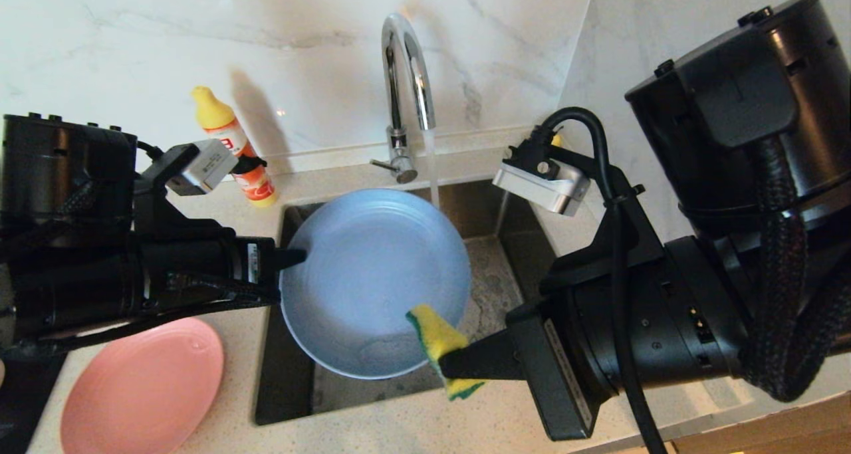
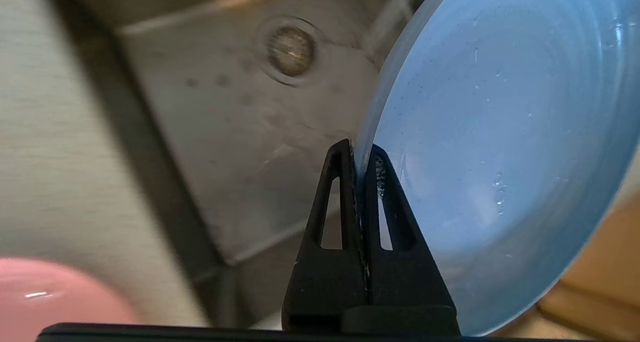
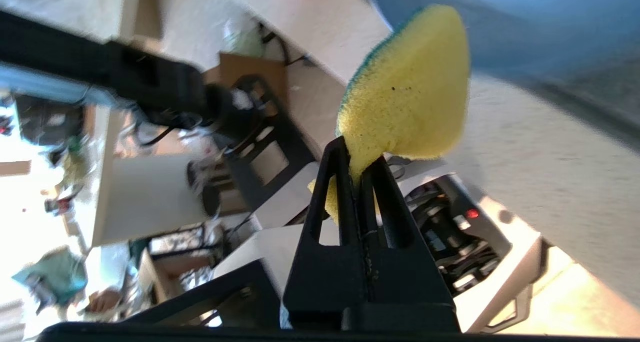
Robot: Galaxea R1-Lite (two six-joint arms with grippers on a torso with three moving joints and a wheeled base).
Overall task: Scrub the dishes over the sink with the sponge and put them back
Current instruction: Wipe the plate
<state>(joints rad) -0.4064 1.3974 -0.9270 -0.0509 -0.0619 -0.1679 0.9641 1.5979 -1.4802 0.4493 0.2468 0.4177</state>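
Note:
A large grey-blue plate (image 1: 372, 278) hangs tilted over the sink (image 1: 492, 268), its left rim pinched in my shut left gripper (image 1: 296, 258). The left wrist view shows the rim clamped at the left gripper (image 2: 359, 154), with the wet grey-blue plate (image 2: 500, 131) face beyond and the sink drain (image 2: 291, 50) below. My right gripper (image 1: 447, 366) is shut on the yellow sponge (image 1: 439, 338), which is above the plate's lower right rim. In the right wrist view the sponge (image 3: 410, 91) sticks out past the right gripper (image 3: 358, 159), its green side toward the plate. A salmon-pink plate (image 1: 143, 387) lies on the counter at the lower left.
Water runs from the chrome gooseneck tap (image 1: 405, 62) behind the plate into the sink. A yellow-capped orange soap bottle (image 1: 233, 145) stands on the counter at the back left. The marble wall closes the back and right side.

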